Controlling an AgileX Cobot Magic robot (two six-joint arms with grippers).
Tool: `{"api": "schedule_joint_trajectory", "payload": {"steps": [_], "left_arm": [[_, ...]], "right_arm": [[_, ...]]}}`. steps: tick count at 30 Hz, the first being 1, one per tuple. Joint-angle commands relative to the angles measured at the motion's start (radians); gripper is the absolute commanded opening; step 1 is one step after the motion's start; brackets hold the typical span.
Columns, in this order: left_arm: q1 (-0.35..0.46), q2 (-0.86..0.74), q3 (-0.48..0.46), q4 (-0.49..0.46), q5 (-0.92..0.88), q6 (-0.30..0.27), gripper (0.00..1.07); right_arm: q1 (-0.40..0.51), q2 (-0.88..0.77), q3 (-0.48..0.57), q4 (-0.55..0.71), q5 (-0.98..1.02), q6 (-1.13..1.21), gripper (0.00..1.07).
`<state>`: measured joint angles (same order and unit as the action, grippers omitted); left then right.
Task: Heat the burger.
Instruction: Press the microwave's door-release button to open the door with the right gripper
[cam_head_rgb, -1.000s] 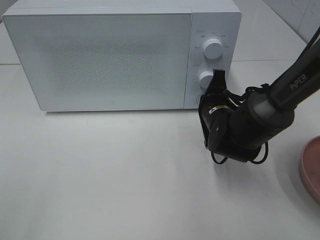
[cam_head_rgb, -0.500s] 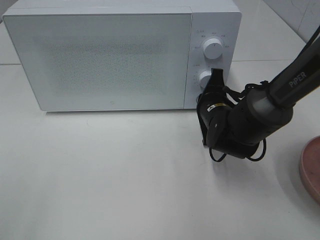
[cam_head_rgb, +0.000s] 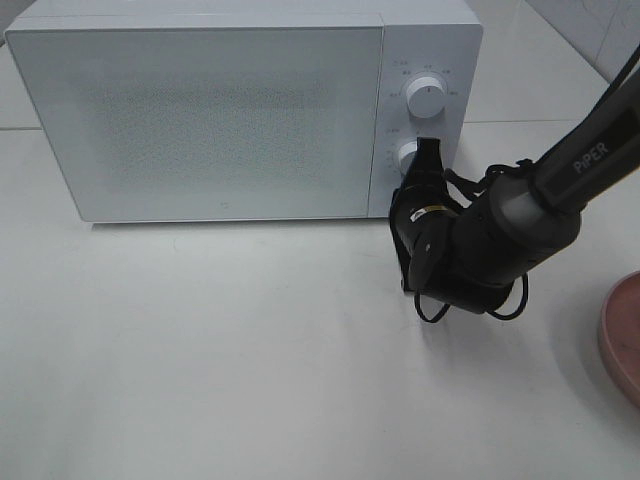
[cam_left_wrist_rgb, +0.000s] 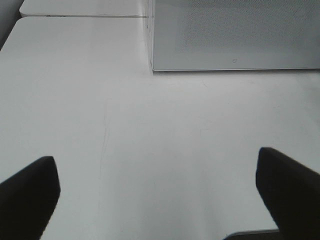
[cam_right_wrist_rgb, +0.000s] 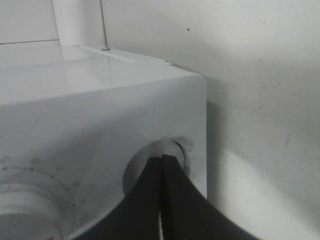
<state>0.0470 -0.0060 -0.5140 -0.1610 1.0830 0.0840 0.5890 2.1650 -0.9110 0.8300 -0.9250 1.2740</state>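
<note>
The burger is not in view in any frame. The white microwave (cam_head_rgb: 230, 110) stands at the back with its door shut. My right gripper (cam_head_rgb: 401, 198) is shut and empty. It points at the lower of the two white knobs on the microwave's control panel. In the right wrist view the joined fingertips (cam_right_wrist_rgb: 162, 160) touch a round button recess (cam_right_wrist_rgb: 176, 146) near the panel's corner, beside a dial (cam_right_wrist_rgb: 25, 212). My left gripper (cam_left_wrist_rgb: 160, 200) is open and empty over bare table in front of the microwave (cam_left_wrist_rgb: 235, 35). It does not show in the exterior view.
A round pink plate (cam_head_rgb: 622, 335) lies at the right edge of the table, partly out of frame, with nothing visible on it. The right arm (cam_head_rgb: 560, 180) reaches in from the upper right. The white table (cam_head_rgb: 220, 350) spreads in front of the microwave.
My right gripper has moved a little to the left, closer to the microwave's control panel. The door stays shut and the plate has not moved.
</note>
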Motion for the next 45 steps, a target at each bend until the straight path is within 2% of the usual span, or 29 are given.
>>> {"api": "schedule_joint_trajectory", "payload": {"steps": [1,8,23,32,45], "left_arm": [[-0.005,-0.016,0.000,-0.002,-0.014,0.001,1.02],[-0.005,-0.016,0.000,-0.002,-0.014,0.001,1.02],[-0.005,-0.016,0.000,-0.002,-0.014,0.001,1.02],[-0.005,-0.016,0.000,-0.002,-0.014,0.001,1.02],[-0.005,-0.016,0.000,-0.002,-0.014,0.001,1.02]], "right_arm": [[-0.009,0.011,-0.047,-0.029,-0.045,-0.025,0.00],[-0.009,0.028,-0.069,-0.020,-0.150,-0.027,0.00],[-0.015,0.080,-0.168,-0.016,-0.181,-0.067,0.00],[-0.015,0.064,-0.163,-0.019,-0.142,-0.082,0.00],[-0.002,-0.020,-0.048,-0.018,-0.022,-0.117,0.00]]}}
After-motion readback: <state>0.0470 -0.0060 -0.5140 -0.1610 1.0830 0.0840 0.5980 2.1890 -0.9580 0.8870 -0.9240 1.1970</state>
